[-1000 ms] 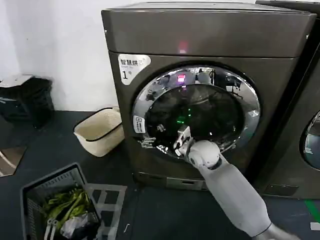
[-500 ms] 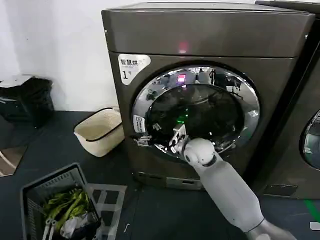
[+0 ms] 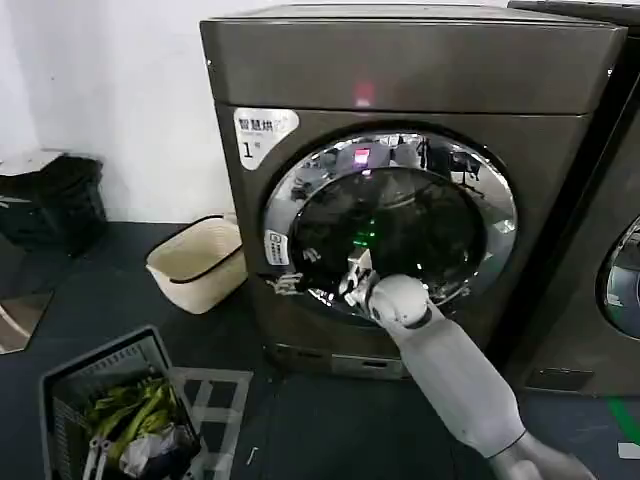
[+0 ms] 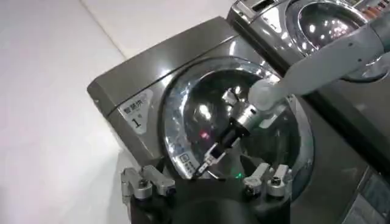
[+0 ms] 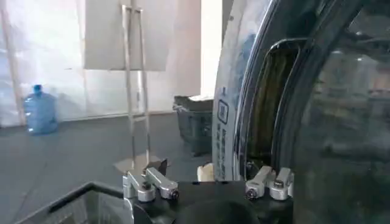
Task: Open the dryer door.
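I have the right pincer [image 3: 352, 281] at the lower left rim of the chrome-ringed dark-glass dryer door [image 3: 392, 225], seemingly shut on the boxy bronze-grey dryer [image 3: 400, 70]; I cannot tell its finger state. Left pincer [image 4: 204, 182] hangs spread, facing the dryer from well back. Advice: seat fingers in the rim recess, then pull outward along the hinge arc.

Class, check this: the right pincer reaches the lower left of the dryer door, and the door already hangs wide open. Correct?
Not quite. The right pincer is at the lower left of the dryer door, but the door is closed against the dryer, as the head view shows.

White wall [image 3: 110, 110], dark floor [image 3: 320, 430] (beige basket [image 3: 197, 262] beside).
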### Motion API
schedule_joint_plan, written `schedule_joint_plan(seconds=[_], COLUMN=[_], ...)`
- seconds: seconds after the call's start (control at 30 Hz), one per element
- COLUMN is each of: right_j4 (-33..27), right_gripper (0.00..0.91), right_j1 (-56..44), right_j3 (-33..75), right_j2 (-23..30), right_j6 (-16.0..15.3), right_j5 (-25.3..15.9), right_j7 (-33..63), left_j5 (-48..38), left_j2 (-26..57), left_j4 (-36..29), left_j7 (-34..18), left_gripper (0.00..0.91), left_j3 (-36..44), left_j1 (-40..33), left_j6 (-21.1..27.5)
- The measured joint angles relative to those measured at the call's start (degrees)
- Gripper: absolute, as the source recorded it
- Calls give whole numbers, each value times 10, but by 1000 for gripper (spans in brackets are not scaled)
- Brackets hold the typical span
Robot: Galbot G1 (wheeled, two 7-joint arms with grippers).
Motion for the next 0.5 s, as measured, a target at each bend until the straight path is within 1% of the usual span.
schedule_joint_plan(seconds=[0.37, 0.5], right_j4=[19, 33], right_gripper=[907, 907], right_j1=[-7, -14], right_j3=[4, 5], right_j2=[-21, -34], right_j6=[-14, -15], right_j5=[1, 5], right_j7=[-88, -110], left_j5=[-5, -5], left_j2=[3, 7], left_j4=[1, 9], left_j7=[-2, -6], left_gripper=[907, 907], left_j3=[1, -1], left_j1=[-1, -7], left_j6=[0, 0])
